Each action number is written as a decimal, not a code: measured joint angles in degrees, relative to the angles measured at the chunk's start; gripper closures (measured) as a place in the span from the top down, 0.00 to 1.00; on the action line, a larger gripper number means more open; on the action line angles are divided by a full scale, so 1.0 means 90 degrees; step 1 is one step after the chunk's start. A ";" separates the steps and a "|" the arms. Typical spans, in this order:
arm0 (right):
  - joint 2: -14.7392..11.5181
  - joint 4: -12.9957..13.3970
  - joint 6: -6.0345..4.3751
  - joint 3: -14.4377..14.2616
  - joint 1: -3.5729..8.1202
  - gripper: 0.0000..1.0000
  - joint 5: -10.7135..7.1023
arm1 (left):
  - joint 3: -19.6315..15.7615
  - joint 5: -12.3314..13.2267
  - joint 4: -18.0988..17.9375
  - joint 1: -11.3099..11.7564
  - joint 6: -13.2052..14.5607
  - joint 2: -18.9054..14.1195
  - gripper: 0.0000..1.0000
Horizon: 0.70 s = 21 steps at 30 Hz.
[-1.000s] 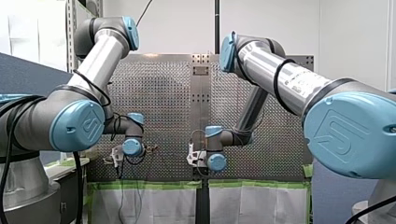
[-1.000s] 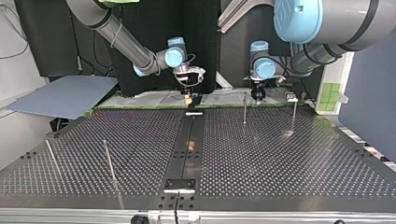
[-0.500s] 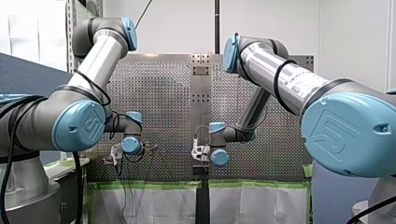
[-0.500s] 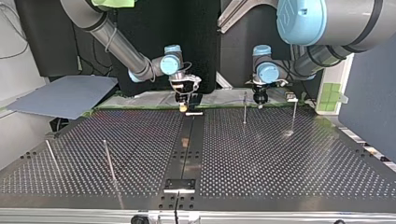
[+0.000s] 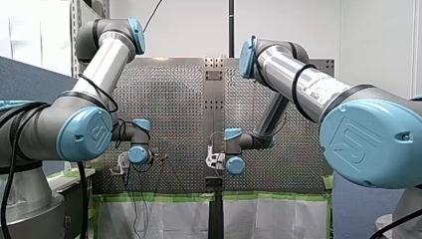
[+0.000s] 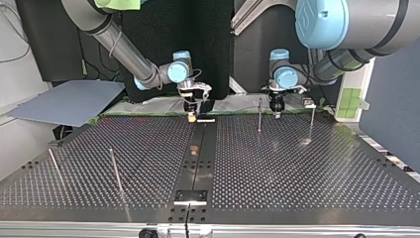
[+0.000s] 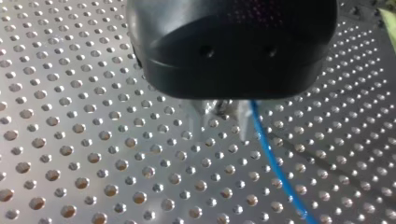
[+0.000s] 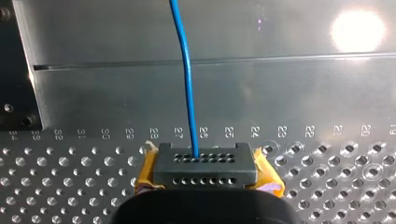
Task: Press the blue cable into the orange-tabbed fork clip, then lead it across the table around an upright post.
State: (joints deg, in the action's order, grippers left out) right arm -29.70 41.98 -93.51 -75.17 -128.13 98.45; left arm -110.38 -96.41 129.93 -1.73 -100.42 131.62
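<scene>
The blue cable (image 8: pixel 187 74) runs out ahead of my right gripper (image 8: pixel 205 170), whose dark tips with yellow pads (image 8: pixel 268 179) are shut on it just above the perforated table (image 8: pixel 327 186). In the top view this gripper (image 6: pixel 191 117) hangs at the far edge by the dark centre strip (image 6: pixel 200 153). My left gripper (image 6: pixel 276 113) hovers low to its right in that view. In the left wrist view its metal fingers (image 7: pixel 243 122) stand apart, open, and the blue cable (image 7: pixel 275 168) passes beside one finger, not between them. I cannot make out an orange-tabbed clip.
Two upright posts (image 6: pixel 259 115) (image 6: pixel 312 121) stand near my left gripper, and two more (image 6: pixel 115 168) (image 6: pixel 54 166) lean at the top view's near left. A small pale piece (image 6: pixel 205 120) lies on the centre strip beside my right gripper. A grey board (image 6: pixel 69 101) lies off the table.
My right gripper has moved towards the top view's left and come a little nearer. My left gripper has shifted slightly right and lower, beside the nearer post.
</scene>
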 joint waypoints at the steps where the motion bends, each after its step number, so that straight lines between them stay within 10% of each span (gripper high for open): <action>1: 0.0000 -0.0001 0.0002 0.0001 0.0006 0.00 0.0000 | -0.0001 0.0006 0.0030 0.0006 0.0012 0.0000 1.00; 12: -0.0002 0.0001 0.0015 0.0005 0.0084 0.00 -0.0004 | -0.0030 -0.0377 0.0614 0.0020 0.0021 -0.0002 1.00; 21: 0.0002 -0.0031 0.0024 0.0006 0.0112 0.00 -0.0010 | -0.0492 -0.0080 0.0859 0.0016 0.0016 -0.0022 1.00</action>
State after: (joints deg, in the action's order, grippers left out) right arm -29.68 41.71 -93.29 -75.12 -127.12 98.36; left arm -114.81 -97.13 137.66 -1.59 -100.27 131.43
